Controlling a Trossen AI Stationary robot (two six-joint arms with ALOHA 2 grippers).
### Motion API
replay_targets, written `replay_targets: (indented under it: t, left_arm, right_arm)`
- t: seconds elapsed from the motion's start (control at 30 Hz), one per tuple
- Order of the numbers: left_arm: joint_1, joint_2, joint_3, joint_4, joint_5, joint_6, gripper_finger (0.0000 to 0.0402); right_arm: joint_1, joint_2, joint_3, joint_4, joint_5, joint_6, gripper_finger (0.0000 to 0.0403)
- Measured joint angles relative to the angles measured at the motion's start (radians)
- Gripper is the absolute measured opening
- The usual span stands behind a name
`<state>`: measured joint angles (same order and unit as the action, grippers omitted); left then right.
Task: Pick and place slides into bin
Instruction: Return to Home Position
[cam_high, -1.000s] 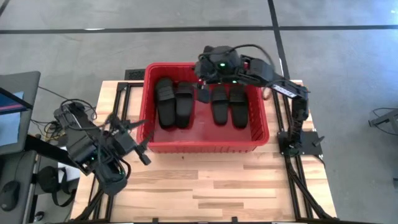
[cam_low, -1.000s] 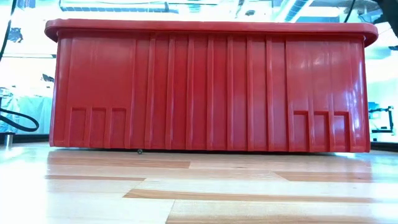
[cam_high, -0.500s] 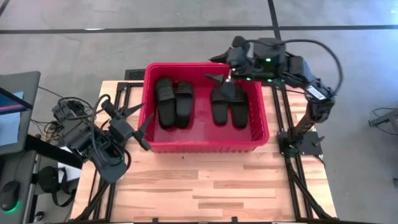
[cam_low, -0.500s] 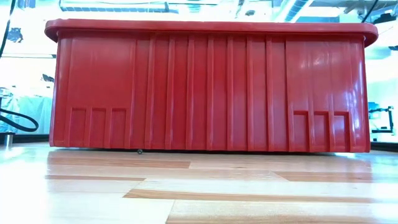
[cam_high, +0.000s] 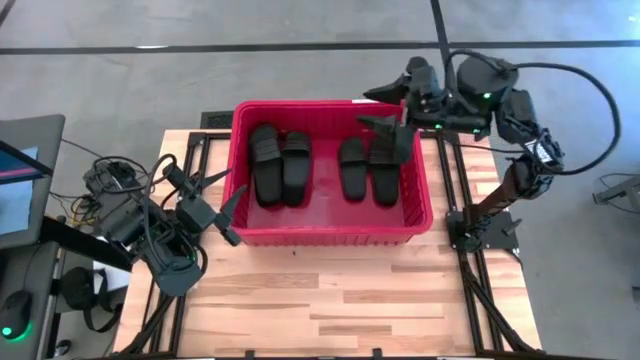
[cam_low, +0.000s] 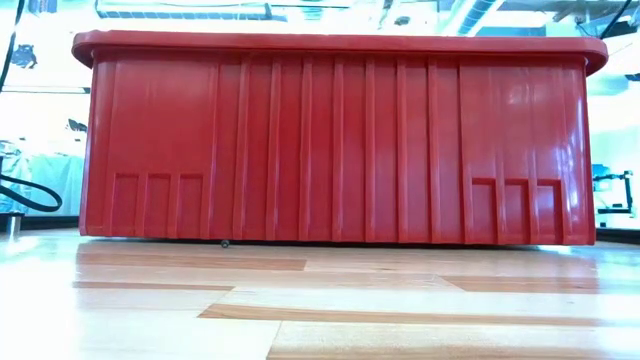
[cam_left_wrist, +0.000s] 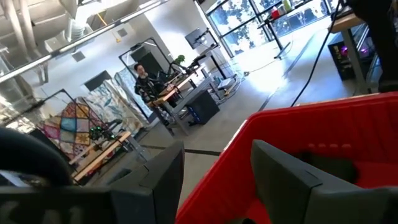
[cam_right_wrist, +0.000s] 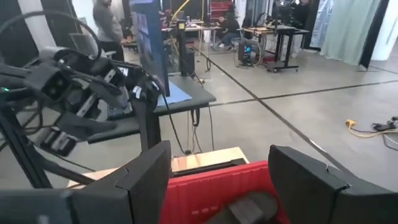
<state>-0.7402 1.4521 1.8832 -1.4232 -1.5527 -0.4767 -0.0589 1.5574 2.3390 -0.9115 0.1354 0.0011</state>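
The red bin (cam_high: 425, 205) stands on the wooden table; its near wall fills the low view (cam_low: 340, 140). Inside lie black slides, soles down: one pair at the left (cam_high: 281, 166) and one pair at the right (cam_high: 366, 170). My right gripper (cam_high: 364, 108) is open and empty, above the bin's far right part; its wrist view (cam_right_wrist: 221, 180) shows the bin (cam_right_wrist: 205, 190) and a slide (cam_right_wrist: 249, 205) below. My left gripper (cam_high: 228, 193) is open and empty, just outside the bin's left wall, facing the bin (cam_left_wrist: 298, 134).
Bare wooden table lies in front of the bin (cam_high: 340, 290). Black frame rails run along both table sides (cam_high: 480, 290). A desk with a monitor stands off the table's left (cam_high: 25, 170). People stand at desks in the room beyond (cam_right_wrist: 109, 22).
My right gripper has drawn back from over the bin's middle toward the table's right and far edges, staying open. My left gripper has moved a little toward the far edge, beside the bin's left wall. The slides lie as before.
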Motion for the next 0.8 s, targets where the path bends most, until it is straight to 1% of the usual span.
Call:
replay_targets:
  t: [0.1,0.27,0.47,0.57,0.67,0.7,0.73,0.8]
  left_arm:
    - [0.001,0.0,0.0,0.0,-0.008,0.023,0.0176]
    - [0.025,-0.001,0.035,-0.001,-0.013,0.048,0.0176]
    - [0.064,-0.002,0.158,0.003,-0.022,0.109,0.0176]
    - [0.077,-0.002,0.222,0.02,-0.009,0.174,0.0176]
    - [0.086,-0.002,0.277,0.08,0.082,0.305,0.0176]
    - [0.092,-0.002,0.293,0.117,0.134,0.369,0.0176]
    - [0.101,-0.002,0.308,0.166,0.211,0.449,0.0176]
    - [0.129,-0.002,0.331,0.309,0.41,0.646,0.0176]
  right_arm:
    - [0.02,-0.014,0.0,-0.023,-0.003,-0.003,0.0256]
    - [0.048,-0.027,0.0,-0.054,-0.007,-0.099,0.0256]
    - [0.052,-0.052,0.0,-0.055,-0.007,-0.215,0.0256]
    - [0.048,-0.077,0.0,-0.059,-0.017,-0.268,0.0256]
    - [0.016,-0.113,0.0,-0.074,-0.091,-0.308,0.0256]
    - [0.001,-0.127,0.0,-0.083,-0.123,-0.315,0.0256]
    - [-0.017,-0.138,0.0,-0.087,-0.154,-0.321,0.0256]
    - [-0.055,-0.162,0.001,-0.109,-0.199,-0.329,0.0256]
